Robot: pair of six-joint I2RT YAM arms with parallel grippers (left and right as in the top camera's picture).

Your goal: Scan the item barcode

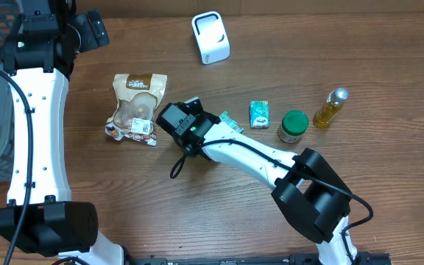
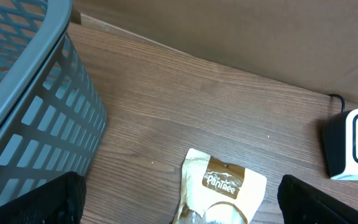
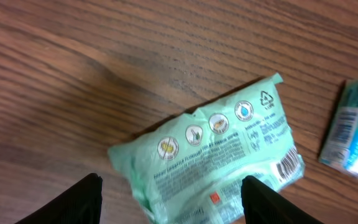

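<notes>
Below my right gripper [image 3: 171, 182], the green packet [image 3: 216, 155] lies flat on the wooden table [image 3: 73, 62]. Its printed side faces up, and its barcode [image 3: 288, 167] sits at the lower right corner in the wrist view.

Right jaws: partly open, one finger on each side of the packet. Nothing is gripped or lifted. I cannot tell whether either finger touches the wrapper.

A small green box [image 3: 356, 134] lies just beside the packet, not touching it.

My left gripper [image 2: 179, 179] stands at full spread and holds nothing. It hangs beside the grey basket [image 2: 30, 93], above the top end of the brown pouch [image 2: 222, 186].

The white scanner [image 1: 210, 37] stands at the far edge, well apart from the packet. Right of the box stand a green-lidded jar [image 1: 293, 126] and a yellow bottle [image 1: 331, 107].
</notes>
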